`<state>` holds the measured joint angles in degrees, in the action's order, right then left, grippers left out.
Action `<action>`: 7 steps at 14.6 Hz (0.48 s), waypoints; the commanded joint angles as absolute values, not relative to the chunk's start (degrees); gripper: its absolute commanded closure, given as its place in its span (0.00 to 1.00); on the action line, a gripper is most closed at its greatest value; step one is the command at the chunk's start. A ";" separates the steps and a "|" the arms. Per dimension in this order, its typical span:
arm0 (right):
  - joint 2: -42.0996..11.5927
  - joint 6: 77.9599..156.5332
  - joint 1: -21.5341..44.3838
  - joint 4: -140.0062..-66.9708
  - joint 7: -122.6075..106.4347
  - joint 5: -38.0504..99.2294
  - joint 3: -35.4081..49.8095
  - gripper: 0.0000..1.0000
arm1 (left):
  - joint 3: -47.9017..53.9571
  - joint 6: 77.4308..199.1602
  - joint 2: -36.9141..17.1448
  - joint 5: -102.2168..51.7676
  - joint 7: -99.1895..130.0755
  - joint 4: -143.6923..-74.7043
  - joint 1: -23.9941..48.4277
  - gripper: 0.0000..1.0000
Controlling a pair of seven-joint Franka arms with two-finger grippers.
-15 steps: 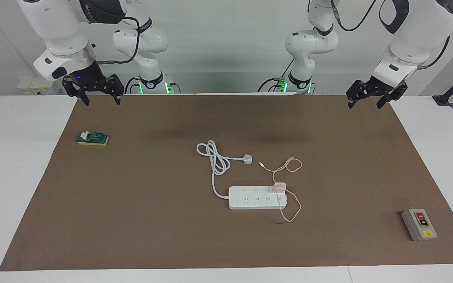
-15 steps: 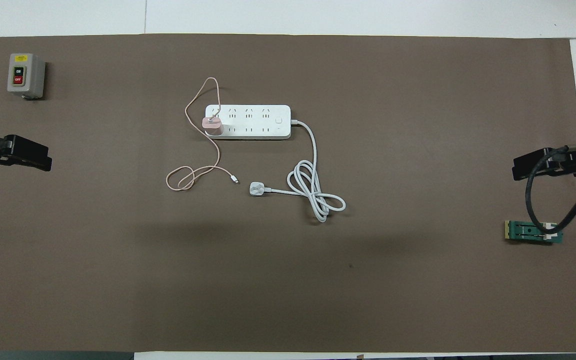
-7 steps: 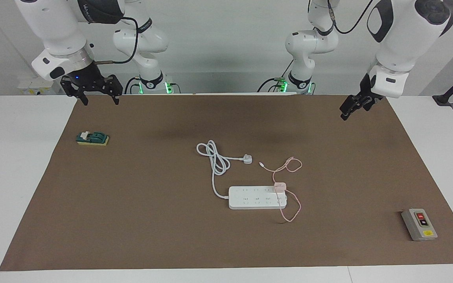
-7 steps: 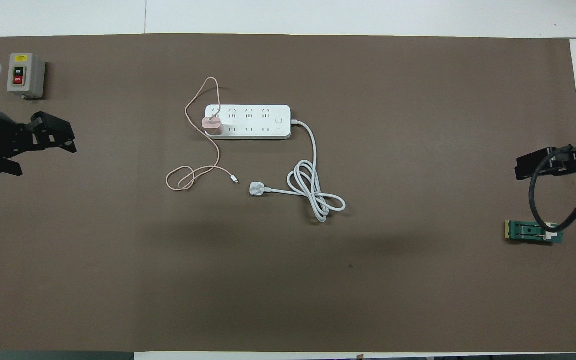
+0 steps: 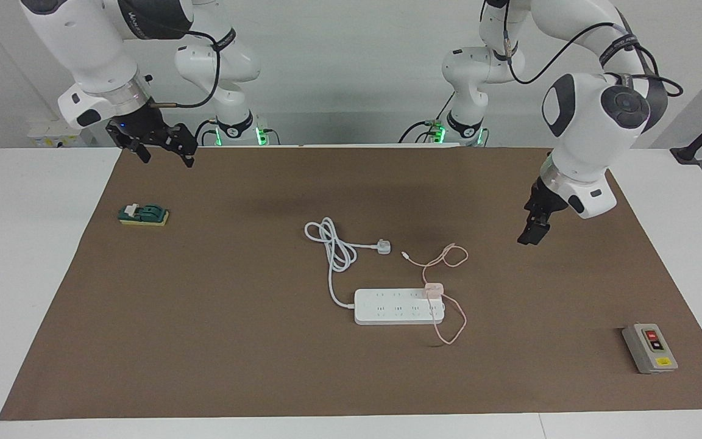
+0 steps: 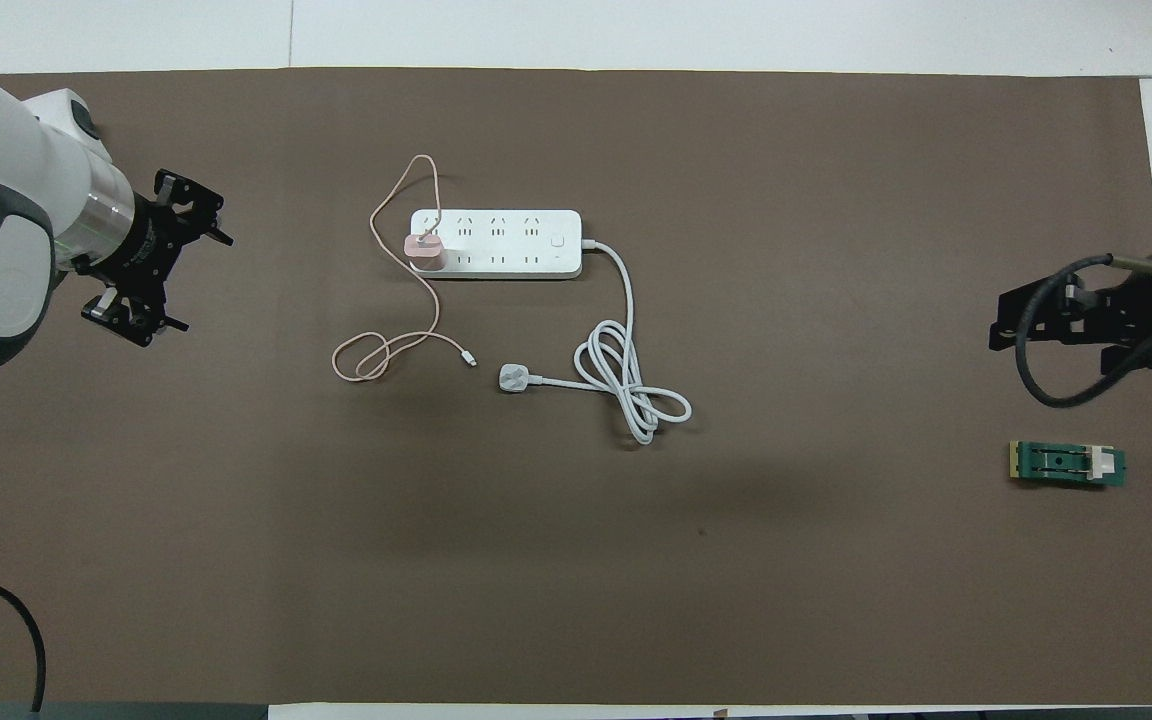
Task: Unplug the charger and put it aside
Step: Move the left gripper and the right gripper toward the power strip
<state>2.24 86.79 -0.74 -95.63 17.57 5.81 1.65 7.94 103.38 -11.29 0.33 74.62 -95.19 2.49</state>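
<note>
So my left gripper (image 5: 534,227) just swung out from the bench corner by my base and dropped lower, and now it's hanging over bare brown mat toward the left arm's end, turned sideways. In the overhead view the jaws look spread wide apart, nothing between them. It's still well apart from the charger (image 5: 433,290), so no contact yet.

The charger hasn't budged: little pink cube still plugged into the end socket of the white power strip (image 5: 397,306), on the strip's left-arm end, its thin pink cable (image 5: 445,256) looping off on both sides. The strip's own white plug (image 5: 383,246) lies loose on the mat, nearer to the robots.

My right gripper (image 5: 160,144) only twisted a bit and is just starting to move out from up near its own corner, jaws apart too, near the green block (image 5: 143,214).

I reckon this is the approach getting started. Nothing's unplugged. Next bit is getting over the cube without snagging that cable, and the strip might lift when I pull.
</note>
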 commanded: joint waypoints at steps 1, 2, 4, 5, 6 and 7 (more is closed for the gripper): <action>-1.83 89.54 2.53 -96.33 32.11 11.32 1.93 0.00 | 7.29 106.52 -13.00 0.26 83.02 -95.54 4.30 0.00; -3.76 91.56 4.38 -96.33 38.08 13.16 1.93 0.00 | 7.21 107.22 -14.75 0.35 86.97 -95.36 6.13 0.00; -9.03 97.62 10.00 -96.33 52.94 19.66 1.93 0.00 | 7.21 109.33 -19.32 0.62 97.18 -93.44 9.13 0.00; -11.49 100.60 12.37 -96.33 57.61 22.21 1.93 0.00 | 7.12 109.51 -21.86 0.44 99.12 -91.25 10.01 0.00; -13.08 103.51 13.78 -96.50 60.61 24.24 1.93 0.00 | 7.12 109.51 -24.41 0.61 101.75 -88.53 10.89 0.00; -14.92 105.80 15.54 -96.50 63.43 26.43 1.93 0.00 | 7.03 110.21 -26.35 0.79 103.95 -86.77 11.86 0.00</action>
<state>-12.00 102.41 13.55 -96.71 58.15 22.51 2.16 7.92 109.98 -21.08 0.37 99.53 -92.81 9.89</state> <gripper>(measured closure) 0.000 0.000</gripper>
